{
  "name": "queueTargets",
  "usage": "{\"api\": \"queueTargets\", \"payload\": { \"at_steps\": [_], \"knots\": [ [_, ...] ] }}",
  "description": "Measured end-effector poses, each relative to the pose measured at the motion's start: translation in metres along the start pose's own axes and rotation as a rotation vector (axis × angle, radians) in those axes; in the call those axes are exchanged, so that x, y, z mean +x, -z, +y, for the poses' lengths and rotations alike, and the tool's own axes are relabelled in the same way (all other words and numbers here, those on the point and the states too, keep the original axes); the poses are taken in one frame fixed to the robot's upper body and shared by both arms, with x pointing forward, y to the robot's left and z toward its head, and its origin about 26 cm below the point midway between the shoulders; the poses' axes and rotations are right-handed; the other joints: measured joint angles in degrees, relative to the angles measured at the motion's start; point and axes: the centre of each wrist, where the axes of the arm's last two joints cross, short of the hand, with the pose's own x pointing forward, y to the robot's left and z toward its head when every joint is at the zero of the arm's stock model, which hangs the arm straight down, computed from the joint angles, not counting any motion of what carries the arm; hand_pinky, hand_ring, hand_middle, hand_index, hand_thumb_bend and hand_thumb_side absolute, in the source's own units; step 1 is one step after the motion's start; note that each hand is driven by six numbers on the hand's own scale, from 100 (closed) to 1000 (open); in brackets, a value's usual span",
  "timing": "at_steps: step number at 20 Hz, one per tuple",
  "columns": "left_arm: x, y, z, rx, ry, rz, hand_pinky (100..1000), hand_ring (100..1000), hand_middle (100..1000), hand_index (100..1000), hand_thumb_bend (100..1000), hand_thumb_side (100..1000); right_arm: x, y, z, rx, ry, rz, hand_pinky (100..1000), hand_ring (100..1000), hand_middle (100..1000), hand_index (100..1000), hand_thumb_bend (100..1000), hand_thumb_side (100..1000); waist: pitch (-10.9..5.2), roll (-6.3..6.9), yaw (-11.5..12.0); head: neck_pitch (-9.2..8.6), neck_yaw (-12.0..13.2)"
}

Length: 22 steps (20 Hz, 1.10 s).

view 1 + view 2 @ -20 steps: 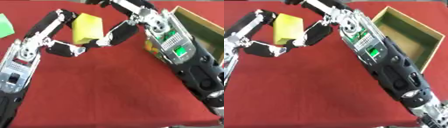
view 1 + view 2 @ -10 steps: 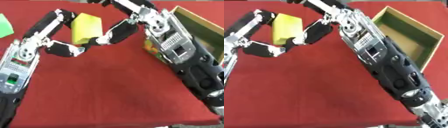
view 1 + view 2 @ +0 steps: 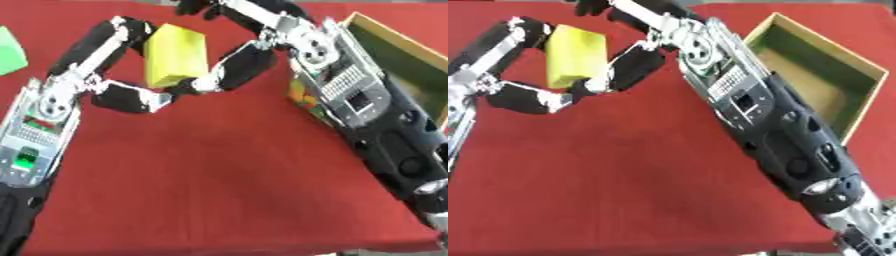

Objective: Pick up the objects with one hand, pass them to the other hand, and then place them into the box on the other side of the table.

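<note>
I had one yellow block [image 3: 175, 55], a flat-faced rectangular slab with soft-looking matte sides, held up above the red cloth surface [image 3: 201, 185] near its far left. My left hand [image 3: 83, 75] curled its fingers [image 3: 131, 97] around the block's left and lower edges. My right hand [image 3: 254, 50] reached in from the right, its thumb at the block's lower right edge, its other fingers still clear of the block. One open box [image 3: 833, 80] with green inner walls and a tan floor sat at the right edge. A single green object [image 3: 9, 50] lay at the far left.
</note>
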Motion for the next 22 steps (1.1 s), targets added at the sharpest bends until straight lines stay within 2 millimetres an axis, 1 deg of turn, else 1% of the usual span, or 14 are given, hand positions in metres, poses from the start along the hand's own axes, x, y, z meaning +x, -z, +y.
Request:
{"api": "queueTargets", "payload": {
  "at_steps": [8,12,13,14,18,21,22],
  "knots": [
    [0.0021,0.0010,-0.0010,-0.006,-0.022,-0.022,673,562,461,524,236,142,-0.0022,0.0024,0.0024,0.017,0.021,0.013,850,866,780,874,545,231,0.07,-0.05,0.0,0.00,0.0],
    [0.0021,0.0011,-0.0009,-0.009,-0.025,-0.026,671,561,460,523,229,147,-0.0027,0.0028,0.0028,0.022,0.030,0.013,845,857,765,837,490,224,0.12,-0.06,0.0,0.00,0.0],
    [0.0021,0.0011,-0.0008,-0.009,-0.026,-0.027,671,561,461,524,228,148,-0.0027,0.0028,0.0029,0.023,0.031,0.014,840,850,753,816,473,222,0.18,-0.06,0.0,0.00,0.0],
    [0.0022,0.0012,-0.0007,-0.009,-0.026,-0.027,671,561,461,524,228,148,-0.0027,0.0028,0.0030,0.024,0.032,0.014,839,849,753,815,473,221,0.21,-0.06,0.0,0.00,0.0],
    [0.0021,0.0012,-0.0006,-0.008,-0.028,-0.029,669,561,460,525,223,149,-0.0021,0.0033,0.0035,0.026,0.043,0.009,824,822,702,766,430,193,0.24,-0.08,0.0,0.00,0.0],
    [0.0021,0.0012,-0.0006,-0.005,-0.028,-0.030,669,561,462,527,220,154,-0.0015,0.0038,0.0041,0.028,0.052,0.005,805,781,610,685,370,169,0.24,-0.08,0.0,0.00,0.0],
    [0.0021,0.0012,-0.0006,-0.005,-0.028,-0.031,669,561,462,527,221,157,-0.0015,0.0038,0.0040,0.028,0.054,0.004,801,774,598,674,366,164,0.24,-0.09,0.0,0.00,0.0]
  ]
}}
